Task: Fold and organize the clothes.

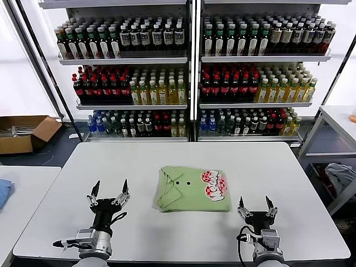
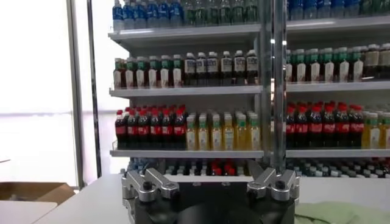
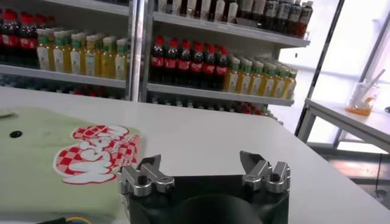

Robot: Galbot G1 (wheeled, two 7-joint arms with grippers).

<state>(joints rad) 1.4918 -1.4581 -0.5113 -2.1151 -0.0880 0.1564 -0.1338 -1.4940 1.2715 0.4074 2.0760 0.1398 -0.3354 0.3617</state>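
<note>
A light green shirt lies folded in a neat rectangle at the middle of the white table, collar and two dark buttons toward its left, the red-and-white checkered logo toward its right. In the right wrist view the same shirt shows beside that gripper. My left gripper hovers open near the table's front edge, left of the shirt, holding nothing. My right gripper stands open to the shirt's right front, also empty. The left gripper faces the shelves, and the right gripper looks across the tabletop.
Shelves packed with bottles stand behind the table. A cardboard box sits on the floor at back left. A second white table with blue cloth is at left, and a side table stands at right.
</note>
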